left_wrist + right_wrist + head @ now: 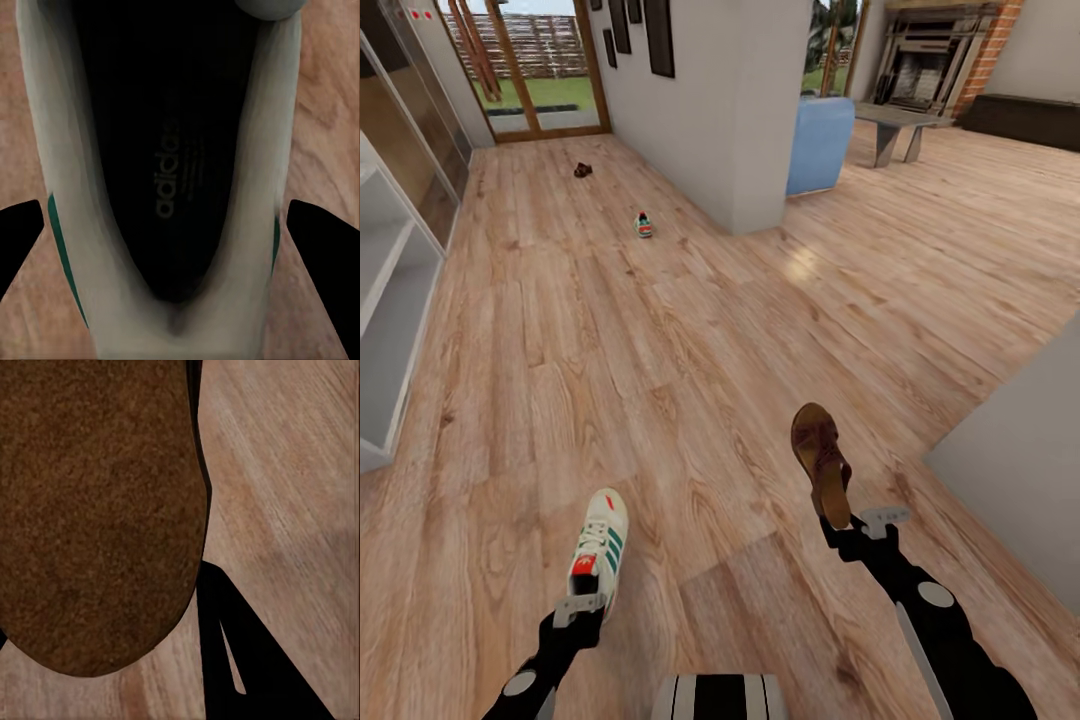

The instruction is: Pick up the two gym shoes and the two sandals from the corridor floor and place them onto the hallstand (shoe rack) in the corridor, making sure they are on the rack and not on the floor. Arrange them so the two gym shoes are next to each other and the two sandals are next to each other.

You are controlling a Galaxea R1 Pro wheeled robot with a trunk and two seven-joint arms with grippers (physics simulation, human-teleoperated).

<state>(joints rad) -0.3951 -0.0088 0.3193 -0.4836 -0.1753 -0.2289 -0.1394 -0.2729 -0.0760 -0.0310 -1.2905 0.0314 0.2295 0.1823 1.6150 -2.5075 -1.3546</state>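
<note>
Nearest: left gripper point(582, 607), fingers closed on the heel of a cream gym shoe point(600, 545), toe forward; right gripper point(857, 523), fingers closed on a brown sandal point(821, 461) held above the corridor floor point(690, 330), light wood-grain planks. Left edge: pale open shelving point(385, 300). Mid-corridor: second gym shoe point(645, 225) on the floor. Farther: second sandal point(582, 170). Right of a white wall point(710, 100): blue armchair point(820, 140), grey coffee table point(898, 125), brick fireplace point(940, 55). Far end: glazed doors point(545, 65).
</note>
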